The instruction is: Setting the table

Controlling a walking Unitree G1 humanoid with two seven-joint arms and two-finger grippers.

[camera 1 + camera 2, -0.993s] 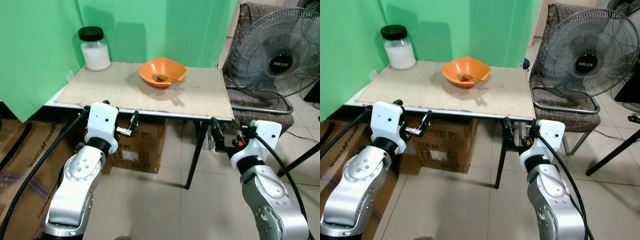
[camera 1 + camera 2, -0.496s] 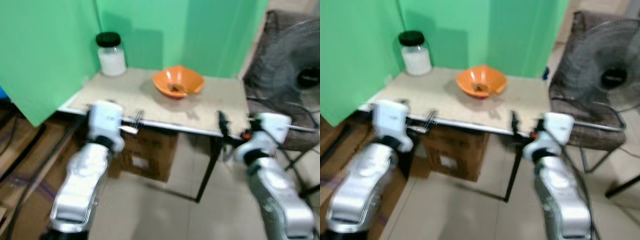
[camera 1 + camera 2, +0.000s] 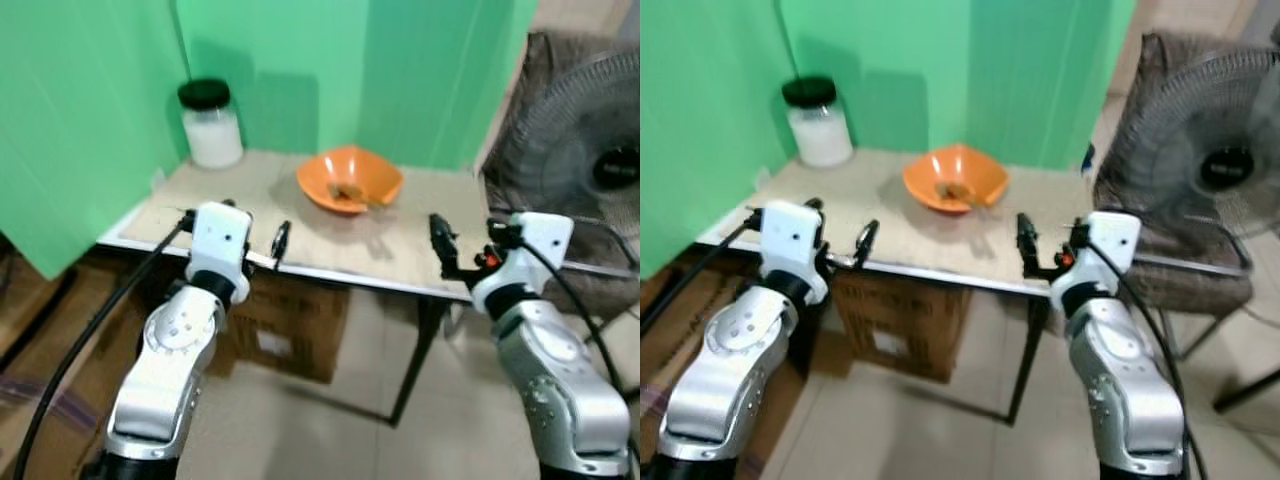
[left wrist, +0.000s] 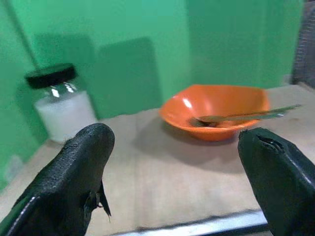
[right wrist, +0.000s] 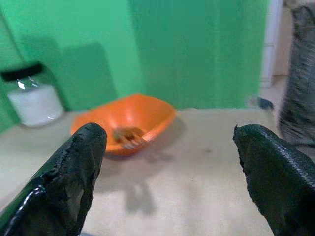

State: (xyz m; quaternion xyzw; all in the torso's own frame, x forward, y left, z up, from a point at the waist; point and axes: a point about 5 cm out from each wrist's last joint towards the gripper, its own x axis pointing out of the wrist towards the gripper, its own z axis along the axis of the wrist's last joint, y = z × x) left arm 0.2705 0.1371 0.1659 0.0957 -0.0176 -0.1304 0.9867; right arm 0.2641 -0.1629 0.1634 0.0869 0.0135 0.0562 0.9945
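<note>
Green screen (image 3: 280, 60) behind my table (image 3: 300, 262); fan (image 3: 580, 170) to my right, boxes (image 3: 290, 325) on tiled floor (image 3: 330, 430).

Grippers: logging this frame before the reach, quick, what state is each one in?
Left gripper: open, holding nothing, at the table's near edge.
Right gripper: open, holding nothing, facing the orange bowl.

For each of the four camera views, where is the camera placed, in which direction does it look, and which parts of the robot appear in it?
Left eye view: on the head, looking forward and down at the table; both silver arms, left gripper and right gripper show.
Right eye view: beside it, same scene.
Left wrist view: along its open black fingers toward the orange bowl and jar.
Right wrist view: along its open fingers toward the bowl.
Shared: all four show bowl, spoon and green wall.
</note>
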